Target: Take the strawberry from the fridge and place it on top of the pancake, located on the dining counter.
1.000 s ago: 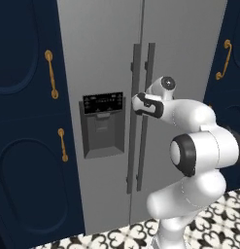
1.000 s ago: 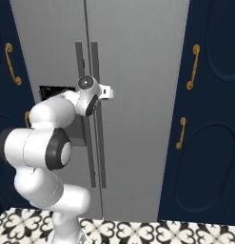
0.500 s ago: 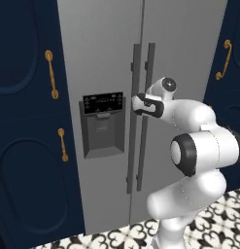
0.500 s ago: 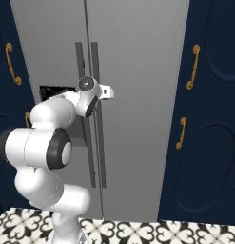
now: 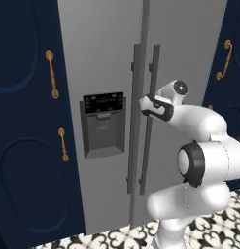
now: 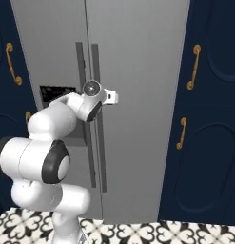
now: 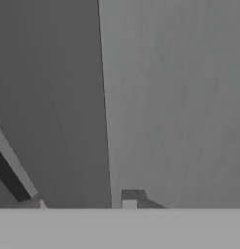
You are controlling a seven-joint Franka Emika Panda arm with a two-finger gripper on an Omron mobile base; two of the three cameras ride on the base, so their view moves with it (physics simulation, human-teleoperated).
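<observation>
Over the last second our tool (image 5: 146, 105) has drawn its jaws together onto the right-hand vertical handle (image 5: 151, 97) of the fridge (image 5: 107, 58), whose right door has begun to swing open, so we judge the strawberry, presumably inside, reachable once we pull this door open.

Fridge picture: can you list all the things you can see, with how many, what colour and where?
fridge: one, grey steel, middle, left door closed, right door slightly open
fridge handles: two, dark grey, upright, side by side at the door seam
dispenser panel: one, black, on the left door
cabinets: navy, both sides of the fridge
cabinet handles: gold, upright
floor: black-and-white patterned tiles
arm: one, white
pincer: one, shut on the right fridge handle
</observation>
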